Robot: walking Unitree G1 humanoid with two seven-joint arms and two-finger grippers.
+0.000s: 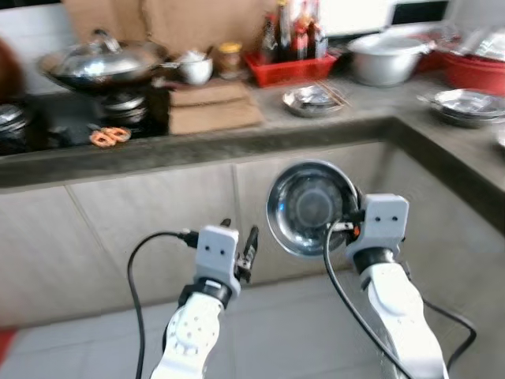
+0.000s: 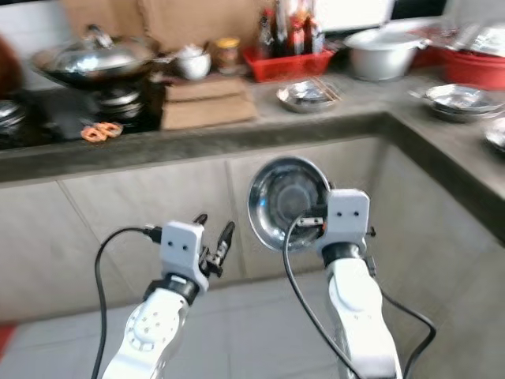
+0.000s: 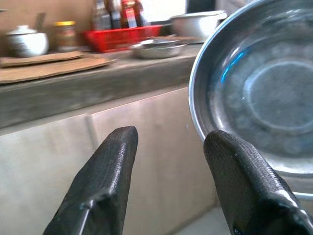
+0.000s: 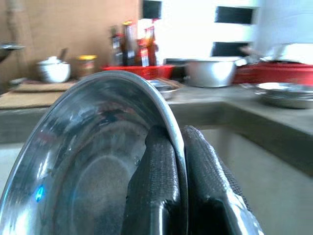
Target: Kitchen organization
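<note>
The right gripper is pinching the rim of a steel bowl, one finger inside the rim and one outside, and is holding the bowl up on edge in front of the cabinet doors below the counter, with the bowl's hollow facing the robot. The left gripper is hovering just beside the bowl at about the same height, its fingers spread apart and gripping nothing. On the counter behind, a lidded wok is sitting on the stove at the left, and a white pot and a jar are standing near two flat brown boards. A red tray is carrying bottles, with a small steel dish in front of it and a large metal pot to its right. More steel dishes are lying on the right-hand run of the counter.
</note>
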